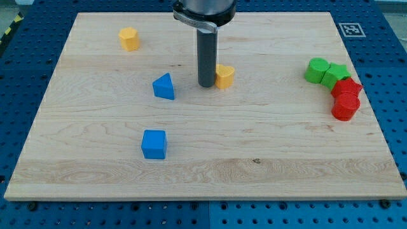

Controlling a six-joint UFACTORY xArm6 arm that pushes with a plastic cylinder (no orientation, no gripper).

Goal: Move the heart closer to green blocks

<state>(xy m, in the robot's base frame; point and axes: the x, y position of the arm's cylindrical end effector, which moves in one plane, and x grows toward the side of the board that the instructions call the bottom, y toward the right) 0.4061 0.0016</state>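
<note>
The yellow heart point(224, 76) lies on the wooden board near the middle top. My tip point(206, 84) stands right against its left side, touching or nearly touching it. Two green blocks sit at the view's right: a green cylinder point(316, 70) and a green star point(335, 74), side by side. The heart is well to the left of them.
Two red blocks point(346, 87) point(345, 107) sit just below the green ones near the board's right edge point(372, 114). A blue triangle point(164, 86) lies left of my tip. A blue cube point(154, 144) is lower left. A yellow hexagon block point(129, 39) is at the upper left.
</note>
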